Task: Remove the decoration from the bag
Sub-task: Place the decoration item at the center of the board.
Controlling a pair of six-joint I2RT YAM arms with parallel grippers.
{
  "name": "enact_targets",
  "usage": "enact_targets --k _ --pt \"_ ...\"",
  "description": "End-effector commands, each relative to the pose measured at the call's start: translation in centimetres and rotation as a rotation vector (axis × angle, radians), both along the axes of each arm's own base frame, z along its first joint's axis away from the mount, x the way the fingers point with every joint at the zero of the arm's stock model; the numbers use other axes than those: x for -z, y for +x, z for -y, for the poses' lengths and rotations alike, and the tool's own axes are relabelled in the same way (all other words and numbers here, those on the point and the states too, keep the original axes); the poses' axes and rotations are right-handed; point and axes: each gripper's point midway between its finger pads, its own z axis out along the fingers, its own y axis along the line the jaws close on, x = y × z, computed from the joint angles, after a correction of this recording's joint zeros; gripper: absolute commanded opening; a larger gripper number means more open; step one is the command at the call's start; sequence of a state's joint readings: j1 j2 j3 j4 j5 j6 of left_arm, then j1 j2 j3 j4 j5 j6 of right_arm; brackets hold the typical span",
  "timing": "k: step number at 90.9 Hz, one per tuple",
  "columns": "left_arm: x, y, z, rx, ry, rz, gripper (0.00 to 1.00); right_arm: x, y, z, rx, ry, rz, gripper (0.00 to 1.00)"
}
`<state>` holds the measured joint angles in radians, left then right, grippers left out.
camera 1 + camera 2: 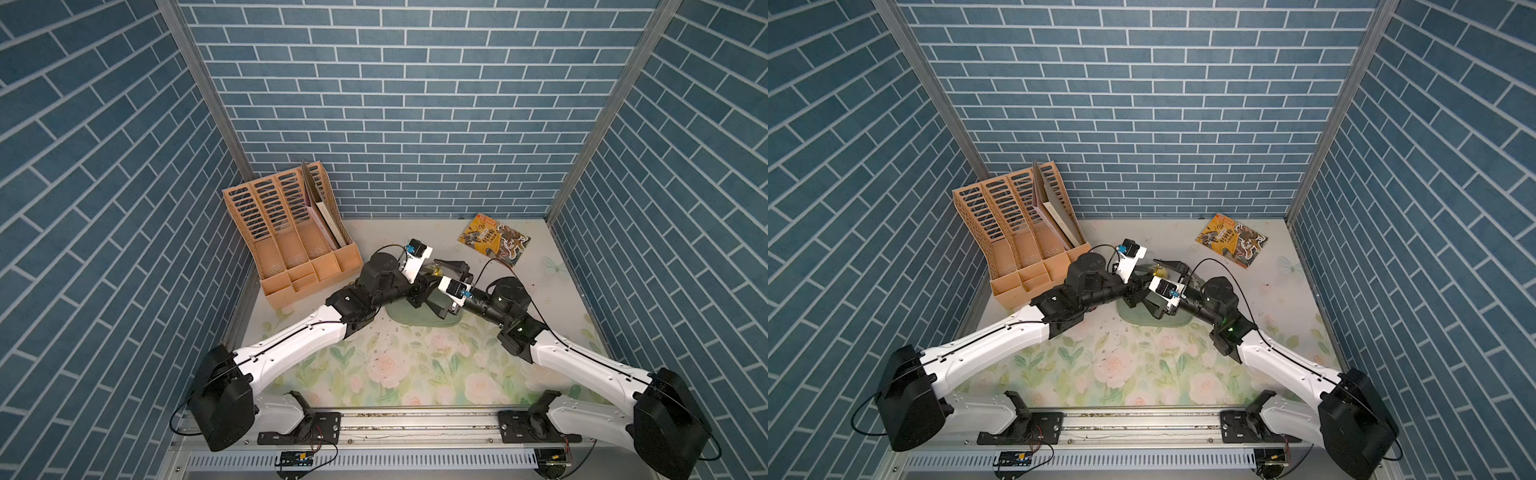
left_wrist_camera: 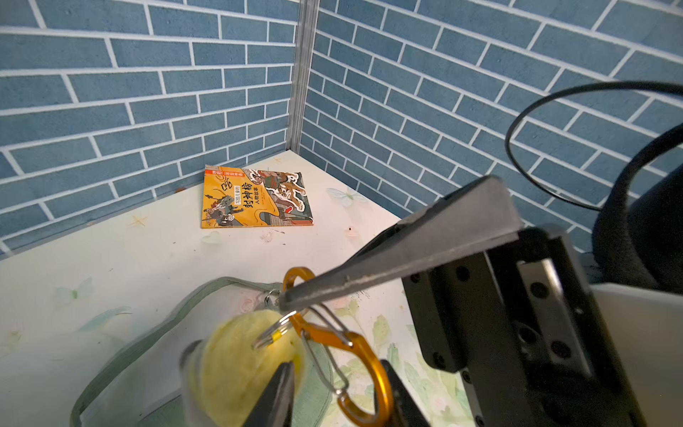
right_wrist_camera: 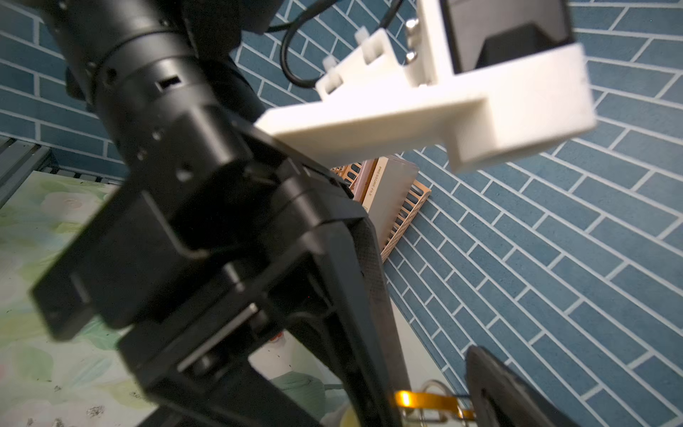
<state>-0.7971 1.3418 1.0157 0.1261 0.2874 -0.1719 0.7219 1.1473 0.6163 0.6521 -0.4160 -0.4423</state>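
The sage-green bag (image 1: 415, 321) (image 1: 1142, 321) lies on the floral table under both wrists. In the left wrist view its strap (image 2: 148, 332) loops round the decoration (image 2: 236, 366), a fuzzy yellow ball on a key ring. An orange carabiner (image 2: 373, 366) (image 3: 425, 401) joins that ring to the bag's clasp. My left gripper (image 2: 336, 392) straddles the carabiner's lower loop, jaws partly closed; one finger touches it, and a sliver of bag shows beside the other. My right gripper (image 1: 436, 284) is open wide, with one grey fingertip (image 2: 295, 297) at the carabiner's upper loop.
A peach file rack (image 1: 291, 237) holding folders stands at the back left, close to the left arm. An orange picture book (image 1: 494, 239) (image 2: 255, 197) lies flat at the back right corner. Blue brick walls close in three sides.
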Motion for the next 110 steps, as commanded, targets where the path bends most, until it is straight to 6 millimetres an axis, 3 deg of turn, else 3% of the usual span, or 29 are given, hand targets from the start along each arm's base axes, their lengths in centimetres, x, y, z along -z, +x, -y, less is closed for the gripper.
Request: enact_targets --k 1,14,49,88,110 --pt "-0.2 0.7 -0.3 -0.033 0.025 0.047 0.36 -1.4 -0.6 -0.5 -0.041 0.038 -0.011 1.0" --pt "-0.6 1.0 -0.9 -0.065 0.04 0.079 0.32 -1.2 -0.7 -0.6 -0.051 0.034 -0.027 1.0" --pt "-0.3 0.8 -0.3 -0.042 0.063 0.087 0.17 -1.5 -0.8 -0.8 -0.07 0.059 -0.108 1.0" --pt "-0.2 0.7 -0.2 -0.034 0.081 0.111 0.05 -3.6 -2.2 -1.4 -0.187 0.246 -0.327 0.98" --pt "-0.4 0.5 0.2 -0.019 0.082 0.12 0.02 -6.0 -0.6 -1.8 -0.181 0.431 -0.601 0.92"
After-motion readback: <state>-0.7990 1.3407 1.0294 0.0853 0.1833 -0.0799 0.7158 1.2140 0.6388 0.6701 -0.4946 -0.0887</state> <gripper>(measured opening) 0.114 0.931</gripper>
